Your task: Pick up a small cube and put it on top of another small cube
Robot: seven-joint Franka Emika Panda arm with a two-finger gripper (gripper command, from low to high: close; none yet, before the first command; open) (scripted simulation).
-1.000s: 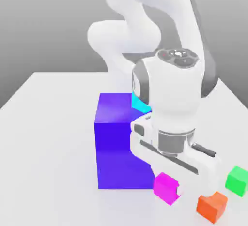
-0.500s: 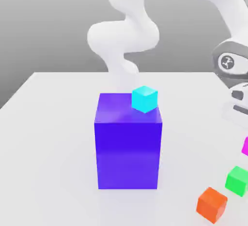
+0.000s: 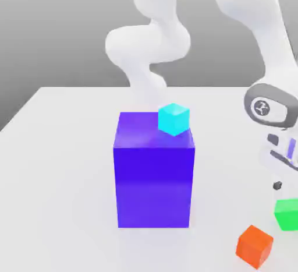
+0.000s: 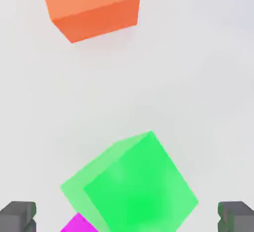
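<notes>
From where I stand the light is bright and even, nearly bleaching the white table (image 3: 64,183). The arm (image 3: 148,41) is so pale that its lower part almost melts into the tabletop. Behind it, the grey backdrop (image 3: 64,32) darkens downward toward the table's far edge. A soft sheen lies across the top and front of the big blue block (image 3: 153,186), with a faint bluish tint on the table before it. The green cube (image 4: 144,191) glows in the hand view, its side face paler. I can't tell where the light comes from.
</notes>
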